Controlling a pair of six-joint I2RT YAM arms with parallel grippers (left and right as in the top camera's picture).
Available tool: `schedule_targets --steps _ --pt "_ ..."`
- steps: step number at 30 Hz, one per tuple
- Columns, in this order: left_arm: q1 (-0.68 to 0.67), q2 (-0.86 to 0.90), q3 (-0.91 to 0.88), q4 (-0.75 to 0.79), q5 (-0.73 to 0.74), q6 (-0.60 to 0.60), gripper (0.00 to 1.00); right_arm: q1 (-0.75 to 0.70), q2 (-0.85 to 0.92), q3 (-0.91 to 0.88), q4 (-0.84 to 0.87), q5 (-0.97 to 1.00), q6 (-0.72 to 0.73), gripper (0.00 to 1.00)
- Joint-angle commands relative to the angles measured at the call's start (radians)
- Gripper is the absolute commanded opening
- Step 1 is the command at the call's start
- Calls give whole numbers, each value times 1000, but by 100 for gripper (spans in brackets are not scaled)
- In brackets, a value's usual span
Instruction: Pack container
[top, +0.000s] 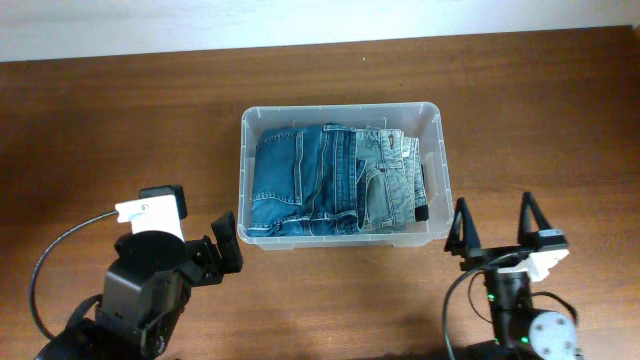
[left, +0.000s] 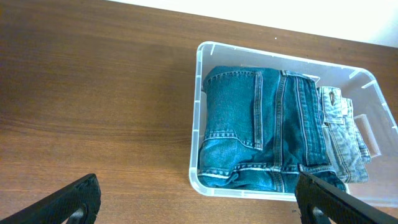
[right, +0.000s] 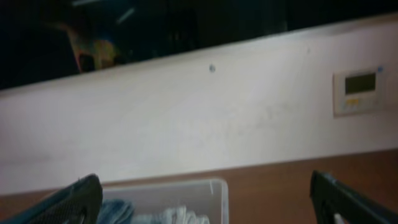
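Jeans (top: 340, 185) lie folded flat inside the clear bin (top: 243, 170). A dark blue pair (top: 300, 180) takes up the left and middle. A lighter pair (top: 388, 180) lies on the right, and the two pairs touch side by side. The bin sits in the middle of the brown surface (top: 120, 130), closer to the far edge. No lid is on it.

The left fingers (top: 226, 240) are near the bin's near left corner but do not touch it. They are spread wide and hold nothing. The left wrist view looks down on the bin and the jeans between them.

The right fingers (top: 461, 230) are by the near right corner, apart from the bin. They are spread wide too, with nothing between them. The right wrist view shows a pale wall (right: 186, 124) with a small white box (right: 357, 91) on it.
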Motion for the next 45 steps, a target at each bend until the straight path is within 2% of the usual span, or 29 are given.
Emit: schedule_targets --steps 1,5,13,41,45 --pt "0 -1 11 1 -14 -5 99 -26 -61 -146 66 5 66 99" --pt "1 -1 11 1 -14 -5 99 -34 -61 -213 74 6 84 99" --pt "1 -1 11 1 -14 -5 99 -34 -61 -215 -127 12 32 99" --pt "1 -1 11 -9 -14 -5 99 -33 -61 -215 -127 -29 32 99" --pt "8 -35 -11 -14 40 -5 99 -33 -61 -215 -127 -29 32 99"
